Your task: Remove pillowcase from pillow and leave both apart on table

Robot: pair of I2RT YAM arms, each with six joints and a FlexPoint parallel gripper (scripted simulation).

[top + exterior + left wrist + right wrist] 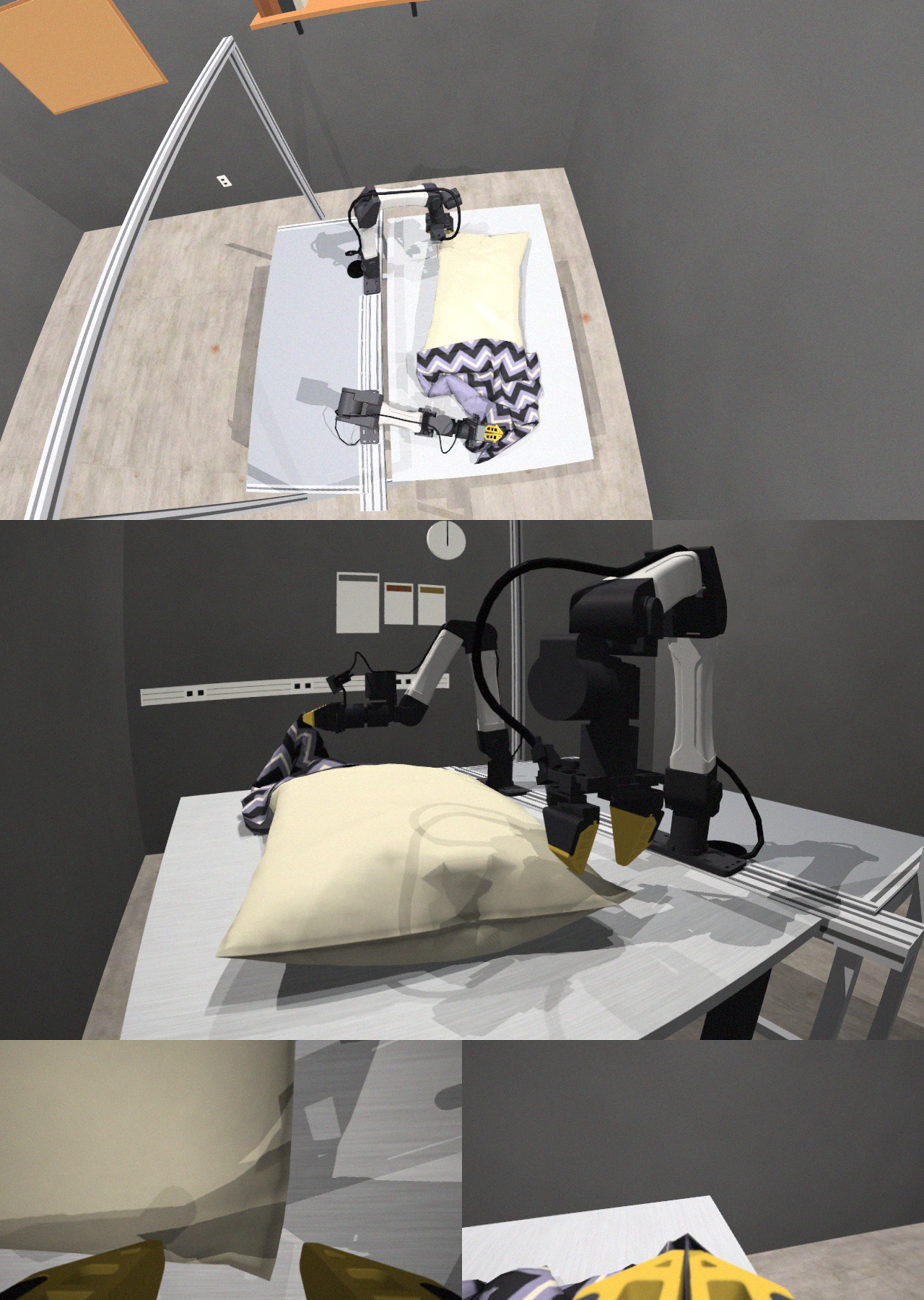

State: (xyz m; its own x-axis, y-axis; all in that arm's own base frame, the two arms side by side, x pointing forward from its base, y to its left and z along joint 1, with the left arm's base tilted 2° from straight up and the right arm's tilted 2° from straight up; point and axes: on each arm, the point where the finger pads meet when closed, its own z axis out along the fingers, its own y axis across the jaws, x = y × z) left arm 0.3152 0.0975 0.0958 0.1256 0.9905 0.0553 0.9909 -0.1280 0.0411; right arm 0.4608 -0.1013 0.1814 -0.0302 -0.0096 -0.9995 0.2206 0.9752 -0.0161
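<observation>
The pillow point(479, 290) point(400, 856) point(144, 1130), plain cream, lies on the white table point(565, 388) point(187, 985) point(397, 1202) point(624, 1220), its greater part exposed and one end still inside the pillowcase point(484, 355) point(258, 804) point(516, 1285). The pillowcase bears a zigzag pattern in black, lavender and cream; its open edge crosses the pillow, and a plain lavender fold shows among the gathered cloth beyond. The two articles therefore overlap, with no gap between them. The right gripper point(502, 433) point(306, 718) point(686, 1261) is clenched on the pillowcase, a thin layer of dark cloth visible between its yellow fingers, and holds that portion raised above the table in a steep, creased peak. The left gripper point(602, 869) point(232, 1252) points downward at the bare end of the pillow, beside one corner point(623, 893) point(268, 1271); its jaws stand apart, released, with nothing grasped. In the left wrist view, the corner appears between the two fingertips, beyond them, the seam running down to its point. The opposite corner point(226, 950) of the bare end projects outward over the table. Shadows of the left arm point(400, 196) point(691, 700) fall across the pillow and the neighbouring tabletop.
</observation>
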